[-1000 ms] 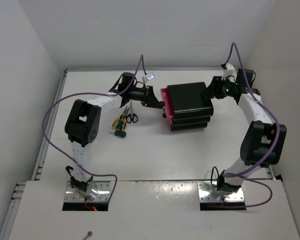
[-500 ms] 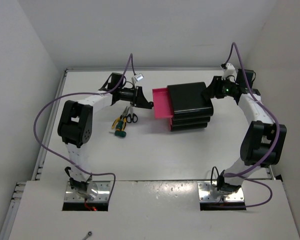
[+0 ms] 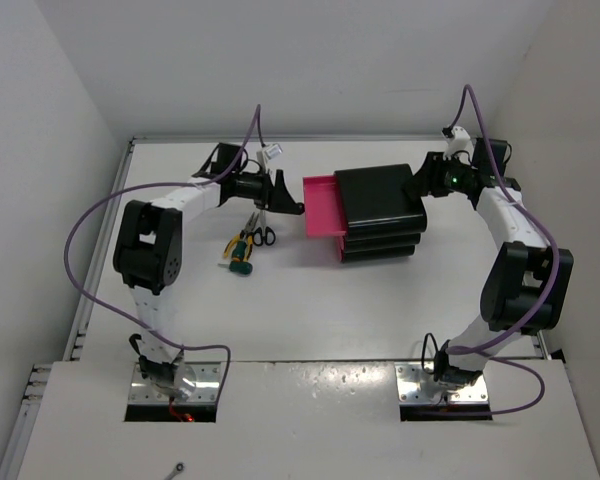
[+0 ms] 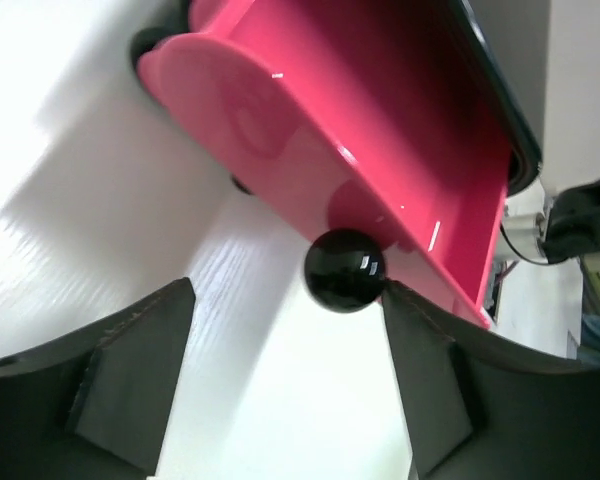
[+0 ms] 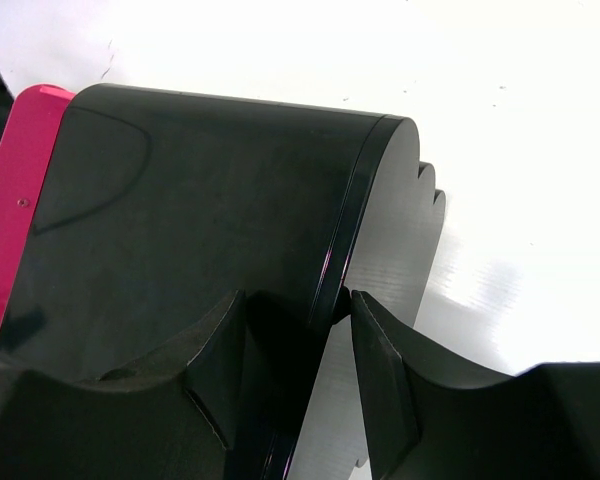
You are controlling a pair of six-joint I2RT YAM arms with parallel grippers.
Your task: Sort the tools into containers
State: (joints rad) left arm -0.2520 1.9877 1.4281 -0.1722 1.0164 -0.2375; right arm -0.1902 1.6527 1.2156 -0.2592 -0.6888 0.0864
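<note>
Pulled out since a second ago, the top drawer (image 3: 321,206) juts centre frame, left fingers (image 4: 130,390) wide apart astride its knob (image 4: 344,270) holding nothing, right fingers (image 5: 380,380) pinching the box (image 3: 380,200), tools (image 3: 246,242) lower-left on the worktop (image 3: 310,300); a stray left-arm swing could bump the drawer shut.

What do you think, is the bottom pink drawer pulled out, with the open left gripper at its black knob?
No, the top magenta-pink drawer of the glossy black box is pulled out, per the top external view; the open left gripper is at its round black knob.
</note>
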